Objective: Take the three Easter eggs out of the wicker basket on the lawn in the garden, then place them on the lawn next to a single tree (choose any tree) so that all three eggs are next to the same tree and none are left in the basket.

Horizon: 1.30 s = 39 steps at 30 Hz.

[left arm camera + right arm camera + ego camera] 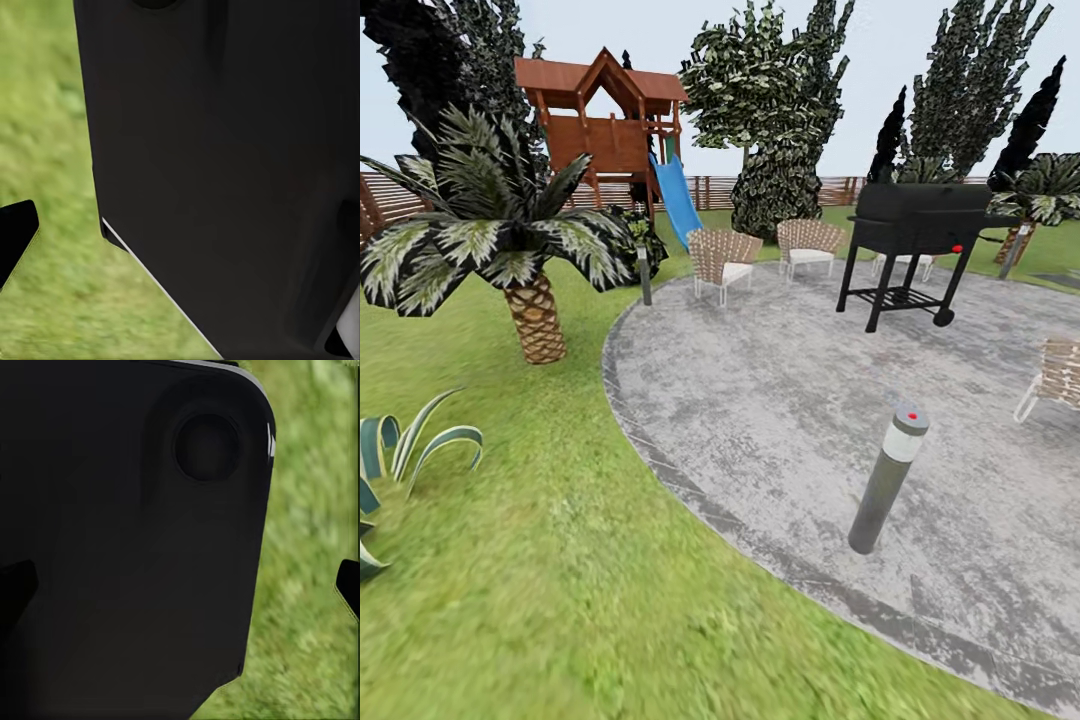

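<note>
While I roll over the lawn (560, 560), I see no eggs and no basket yet, so I think all of the job is left to do. The grass is green with dark and yellow patches. A tree (760, 110) with dark, blocky leaves stands far off by the fence (400, 195), past the grey patio (810, 400). I cannot tell if my fingers are apart or together.

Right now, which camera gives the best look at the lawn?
The head view: the lawn spreads wide around a grey paved patio. Both wrist views catch just blurred strips of grass beside dark robot parts.
</note>
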{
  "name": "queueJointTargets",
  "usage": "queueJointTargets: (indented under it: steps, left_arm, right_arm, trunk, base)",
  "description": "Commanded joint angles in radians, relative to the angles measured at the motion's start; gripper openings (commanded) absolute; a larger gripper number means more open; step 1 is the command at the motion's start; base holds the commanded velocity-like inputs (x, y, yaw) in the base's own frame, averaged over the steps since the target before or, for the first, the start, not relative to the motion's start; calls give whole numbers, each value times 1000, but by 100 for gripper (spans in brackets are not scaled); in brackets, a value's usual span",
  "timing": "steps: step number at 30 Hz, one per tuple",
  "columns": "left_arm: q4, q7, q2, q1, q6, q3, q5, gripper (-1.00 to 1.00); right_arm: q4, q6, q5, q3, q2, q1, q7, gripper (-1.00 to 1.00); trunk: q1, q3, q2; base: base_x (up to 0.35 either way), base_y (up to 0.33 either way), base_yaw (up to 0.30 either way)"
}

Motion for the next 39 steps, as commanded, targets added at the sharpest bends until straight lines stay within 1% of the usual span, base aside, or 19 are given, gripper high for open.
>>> queueJointTargets:
  steps: [1, 39]
  left_arm:
    - [-1, 0, 0, 0, 1, 1, 1, 100]
    - [-1, 0, 0, 0, 1, 1, 1, 100]
  right_arm:
    - [1, -3, 1, 4, 0, -1, 0, 100]
    - [1, -3, 1, 4, -1, -1, 0, 100]
  trunk:
    - [1, -1, 0]
    - [1, -1, 0]
  base:
    - [334, 0, 0]
    - [334, 0, 0]
